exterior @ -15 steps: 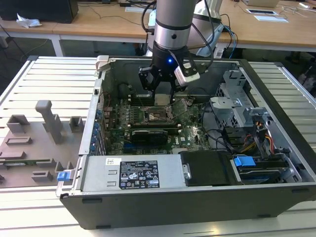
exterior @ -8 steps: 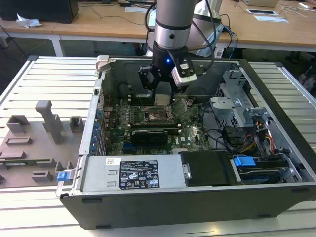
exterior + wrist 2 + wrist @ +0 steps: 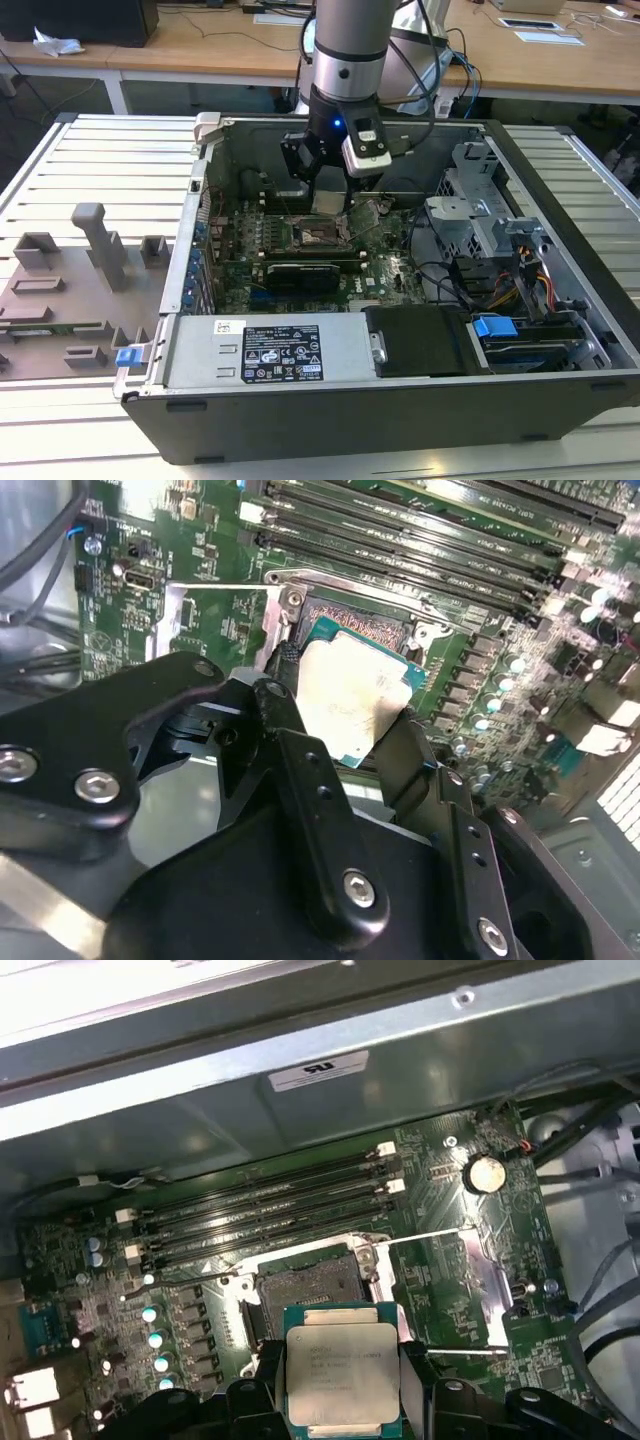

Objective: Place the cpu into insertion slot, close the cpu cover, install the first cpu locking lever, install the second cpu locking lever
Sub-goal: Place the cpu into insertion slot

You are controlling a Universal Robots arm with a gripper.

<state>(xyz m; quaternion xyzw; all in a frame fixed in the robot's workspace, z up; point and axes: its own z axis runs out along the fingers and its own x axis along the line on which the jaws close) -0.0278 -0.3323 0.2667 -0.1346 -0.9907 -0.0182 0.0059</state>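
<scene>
Currently on my screens. Computer case (image 3: 400, 420): side open, upward. Motherboard (image 3: 470, 1230): green, flat inside. Gripper (image 3: 340, 1385): fingers pinched on two opposite edges of the cpu (image 3: 340, 1360), hanging above the board. Insertion slot (image 3: 305, 1285): bare, dark, not yet filled; the chip hangs close by, unseated. Cpu: silvery-topped square between the fingertips; I judge it light, stiff, slick on top, fragile underneath, so the edges are the right hold.

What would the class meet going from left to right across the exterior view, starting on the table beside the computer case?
grey blocks → the insertion slot → blue tab
</scene>
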